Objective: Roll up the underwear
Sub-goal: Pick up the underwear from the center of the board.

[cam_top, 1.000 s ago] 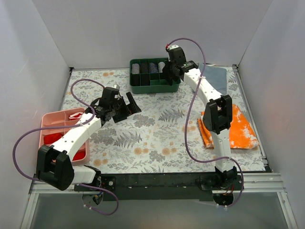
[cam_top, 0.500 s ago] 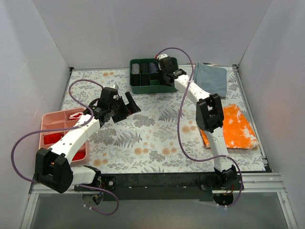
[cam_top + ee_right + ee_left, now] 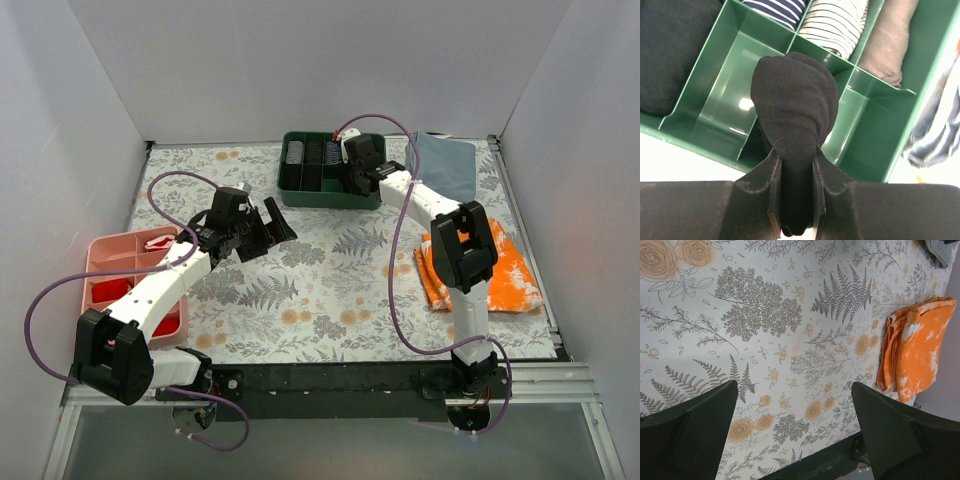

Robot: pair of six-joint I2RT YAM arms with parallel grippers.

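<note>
Floral table: patterned cover.
Green tray, far centre: from above I find its right side hidden by the right arm.
Orange cloth, right: partly behind that arm.
Underwear: black roll above the tray's near compartments, which one unclear, clamped in the right gripper.
Left gripper: fingers wide apart, empty.

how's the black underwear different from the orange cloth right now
The underwear is plain black; the orange cloth is orange mottled with white. The underwear is rolled into a tight bundle, while the orange cloth lies folded flat. The underwear is clamped in the right gripper over the green tray; the orange cloth rests free on the table. Both are soft fabric.
</note>
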